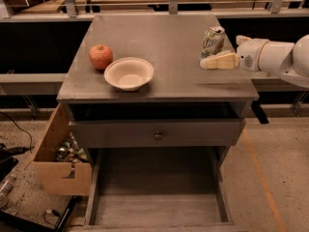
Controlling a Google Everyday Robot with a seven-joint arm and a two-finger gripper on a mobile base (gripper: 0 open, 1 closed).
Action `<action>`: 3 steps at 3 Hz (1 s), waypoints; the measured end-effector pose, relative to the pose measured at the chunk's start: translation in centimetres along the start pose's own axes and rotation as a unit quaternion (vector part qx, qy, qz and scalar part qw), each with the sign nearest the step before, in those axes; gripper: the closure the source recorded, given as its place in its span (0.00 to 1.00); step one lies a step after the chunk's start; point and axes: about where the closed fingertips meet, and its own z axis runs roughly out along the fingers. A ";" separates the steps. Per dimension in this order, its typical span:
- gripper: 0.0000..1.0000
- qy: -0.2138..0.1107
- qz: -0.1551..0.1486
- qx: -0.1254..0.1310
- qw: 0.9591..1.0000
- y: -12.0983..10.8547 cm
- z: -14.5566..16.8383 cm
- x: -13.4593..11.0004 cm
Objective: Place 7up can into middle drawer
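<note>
The 7up can (pixel 212 41), white and green with a silver top, stands upright at the back right of the cabinet top (pixel 164 42). My gripper (pixel 215 56) comes in from the right at the can's height. It is open, with one cream finger (pixel 219 62) lying just in front of the can's base and the other mostly hidden behind the hand, right of the can. The middle drawer (pixel 154 211) is pulled out below, wide and grey with a bare plank floor, well below and to the front left of the gripper.
A red apple (pixel 100 56) and a white bowl (pixel 129 73) sit on the left of the cabinet top. A closed grey drawer front with a round knob (pixel 158 135) is above the open drawer. A tan cardboard box (pixel 60 158) with clutter stands at the cabinet's left.
</note>
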 end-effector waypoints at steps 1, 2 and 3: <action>0.00 -0.029 0.005 -0.012 1.000 -0.6 1.4 -0.8; 0.16 -0.046 0.008 -0.016 0.999 -1.0 2.3 -1.2; 0.34 -0.061 0.009 -0.019 0.998 -1.2 3.0 -1.5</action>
